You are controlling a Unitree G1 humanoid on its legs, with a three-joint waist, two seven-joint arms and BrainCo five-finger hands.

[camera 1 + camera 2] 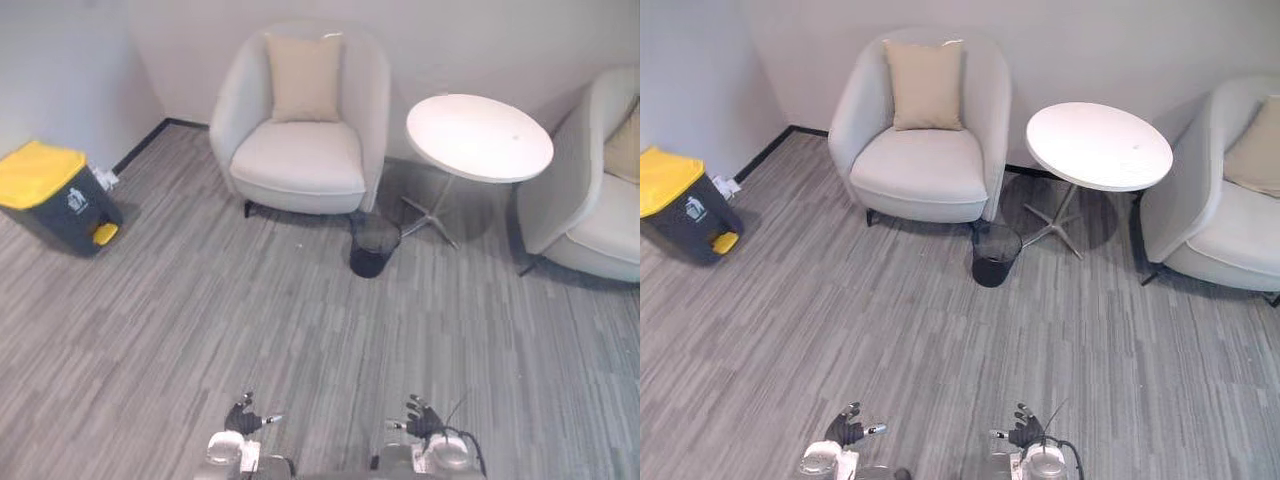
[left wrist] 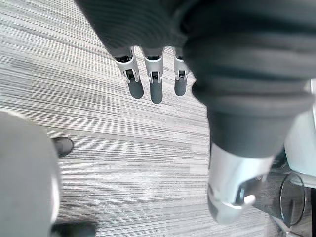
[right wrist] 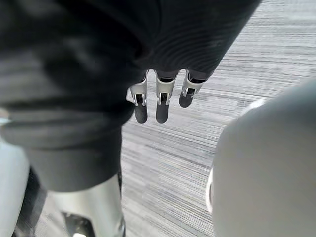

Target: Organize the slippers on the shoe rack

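Observation:
My left hand [image 1: 245, 419] hangs low at the bottom of the head view, over bare grey floor. Its fingers [image 2: 154, 84] point straight down and hold nothing, with the thumb [image 2: 231, 197] apart. My right hand [image 1: 424, 418] hangs level with it, a little to the right. Its fingers [image 3: 160, 101] are also straight and empty above the floor. Both hands are open.
A cream armchair [image 1: 300, 130] with a beige cushion stands ahead, a round white side table [image 1: 478, 137] to its right and a small black mesh bin [image 1: 374, 246] between them. A second armchair [image 1: 600, 190] is far right. A grey bin with a yellow lid [image 1: 52, 195] stands left.

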